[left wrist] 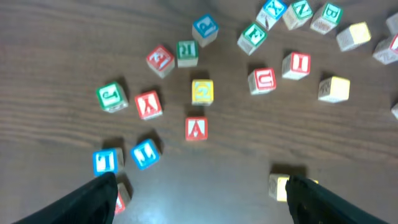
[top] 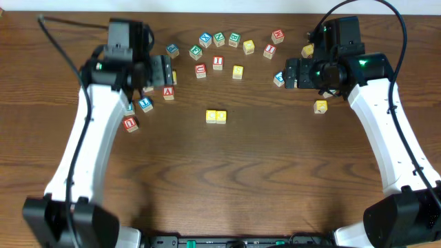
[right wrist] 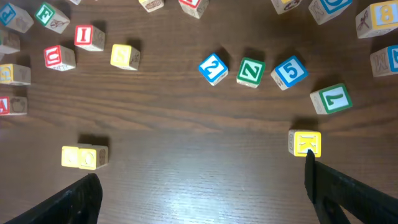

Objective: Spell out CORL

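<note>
Two yellow letter blocks point(top: 216, 116) sit side by side mid-table; they also show in the right wrist view point(right wrist: 84, 157) and partly in the left wrist view point(left wrist: 280, 186). Several more letter blocks lie scattered along the back point(top: 218, 63). My left gripper point(top: 164, 70) is open and empty above the left cluster, which holds a red A block point(left wrist: 196, 128) and a blue block point(left wrist: 106, 160); its jaws show in the left wrist view point(left wrist: 199, 202). My right gripper point(top: 291, 73) is open and empty point(right wrist: 205, 199), with a yellow K block point(right wrist: 305, 143) by its right finger.
A red U block point(top: 130, 124) lies at the left, close to two blue blocks. The yellow K block point(top: 320, 106) lies alone at the right. Blue 2, green Z and blue 5 blocks point(right wrist: 250, 70) stand in a row beyond the right gripper.
</note>
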